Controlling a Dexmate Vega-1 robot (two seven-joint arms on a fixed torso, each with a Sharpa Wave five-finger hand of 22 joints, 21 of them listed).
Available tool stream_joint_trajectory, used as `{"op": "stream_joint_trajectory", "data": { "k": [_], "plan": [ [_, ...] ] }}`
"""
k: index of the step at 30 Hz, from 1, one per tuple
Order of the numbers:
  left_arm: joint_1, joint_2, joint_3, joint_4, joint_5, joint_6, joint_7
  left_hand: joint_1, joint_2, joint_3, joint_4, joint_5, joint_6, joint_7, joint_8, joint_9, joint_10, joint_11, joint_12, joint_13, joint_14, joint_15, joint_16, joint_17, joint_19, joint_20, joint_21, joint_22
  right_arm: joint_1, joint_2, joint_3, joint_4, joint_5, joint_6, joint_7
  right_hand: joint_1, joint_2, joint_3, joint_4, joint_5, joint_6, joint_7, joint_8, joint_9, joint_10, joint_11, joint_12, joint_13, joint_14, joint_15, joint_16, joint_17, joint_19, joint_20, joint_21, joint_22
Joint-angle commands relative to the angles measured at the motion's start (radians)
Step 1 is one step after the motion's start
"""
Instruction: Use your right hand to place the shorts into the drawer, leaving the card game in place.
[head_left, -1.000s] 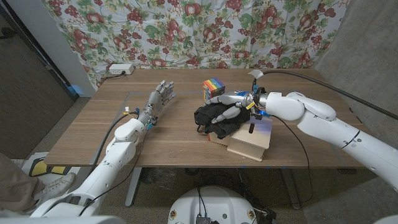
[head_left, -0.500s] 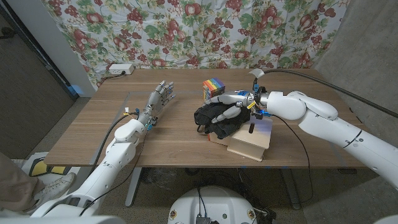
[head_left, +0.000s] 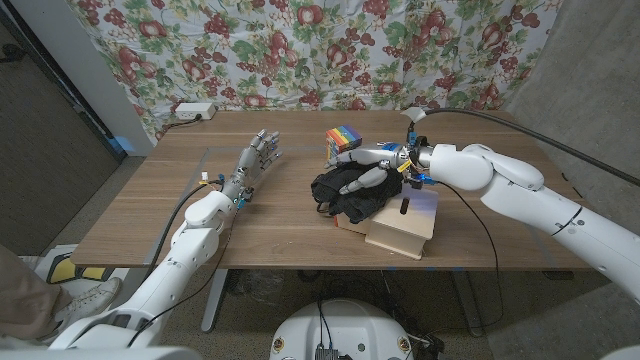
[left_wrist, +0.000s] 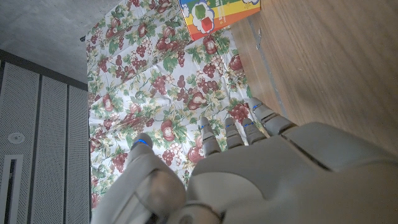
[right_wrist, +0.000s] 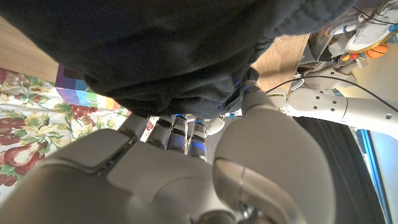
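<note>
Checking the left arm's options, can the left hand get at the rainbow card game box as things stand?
Probably yes: the left hand hovers open above bare table, with nothing between it and the card game box; the shorts lie off to the side.

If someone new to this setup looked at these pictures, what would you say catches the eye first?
Probably the dark shorts heaped mid-table, partly over the wooden drawer, with the right hand reaching onto them. Just behind sits the rainbow-coloured card game, bright against the brown table. The left hand waits apart, fingers spread, holding nothing, in front of the fruit-print cloth.
</note>
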Motion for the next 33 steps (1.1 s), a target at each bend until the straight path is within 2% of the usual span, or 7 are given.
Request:
{"op": "stream_joint_trajectory", "data": {
  "k": [1, 12, 18, 28, 33],
  "plan": [
    [-0.017, -0.007, 0.002, 0.028, 0.003, -0.01, -0.014, 0.007, 0.001, 0.003, -0.003, -0.001, 0.008, -0.002, 0.0, 0.003, 0.0, -0.007, 0.002, 0.005, -0.007, -0.004, 0.002, 0.004, 0.004, -0.006, 0.004, 0.002, 0.004, 0.001, 0.011, -0.014, 0.003, 0.002, -0.01, 0.015, 0.002, 0.006, -0.004, 0.007, -0.008, 0.003, 0.004, 0.001, 0.006, 0.0, 0.007, 0.001, 0.003, -0.004, 0.001, -0.001, -0.003, 0.001, -0.008, 0.001],
    [-0.014, -0.008, -0.001, 0.02, 0.005, -0.005, -0.013, 0.008, 0.001, 0.003, -0.003, -0.001, 0.008, -0.002, 0.0, 0.003, 0.0, -0.006, 0.002, 0.005, -0.008, -0.004, 0.003, 0.004, 0.003, -0.006, 0.004, 0.002, -0.016, -0.003, 0.027, -0.021, 0.001, -0.001, -0.044, 0.016, 0.001, 0.009, -0.007, 0.01, -0.011, 0.004, 0.003, 0.001, 0.006, 0.002, 0.007, -0.001, -0.003, -0.005, -0.002, -0.003, -0.005, 0.004, -0.017, 0.001],
    [-0.013, -0.006, 0.001, 0.013, 0.006, -0.004, -0.016, 0.008, 0.001, 0.003, -0.003, -0.001, 0.008, -0.002, 0.0, 0.004, 0.0, -0.007, 0.002, 0.005, -0.008, -0.004, 0.003, 0.004, 0.004, -0.007, 0.004, 0.002, -0.035, -0.01, 0.041, -0.032, -0.007, 0.0, -0.073, 0.014, 0.002, 0.01, -0.007, 0.013, -0.01, 0.006, 0.004, 0.001, 0.004, 0.011, 0.006, -0.002, -0.005, -0.005, -0.002, -0.003, -0.006, 0.006, -0.024, 0.001],
    [-0.013, -0.002, 0.005, 0.006, 0.01, -0.005, -0.015, 0.008, 0.001, 0.003, -0.003, -0.002, 0.009, -0.002, 0.0, 0.004, 0.002, -0.007, 0.003, 0.005, -0.008, -0.003, 0.003, 0.004, 0.004, -0.008, 0.004, 0.002, -0.056, -0.019, 0.063, -0.044, -0.012, -0.005, -0.105, -0.009, 0.017, 0.01, 0.008, 0.014, 0.005, 0.008, 0.01, 0.001, 0.014, 0.013, 0.01, -0.003, 0.0, -0.007, 0.001, -0.002, -0.003, 0.006, -0.035, 0.003],
    [-0.015, -0.004, 0.007, 0.004, 0.01, -0.005, -0.013, 0.008, 0.001, 0.003, -0.003, -0.002, 0.008, -0.002, -0.001, 0.004, 0.0, -0.006, 0.002, 0.005, -0.009, -0.003, 0.003, 0.004, 0.003, -0.009, 0.004, 0.002, -0.065, -0.024, 0.075, -0.05, -0.023, -0.009, -0.127, -0.053, 0.03, 0.0, 0.034, 0.013, 0.008, 0.009, 0.011, 0.001, 0.017, 0.013, 0.012, -0.004, 0.001, -0.005, 0.003, -0.001, -0.003, 0.009, -0.047, 0.004]
  ]
}}
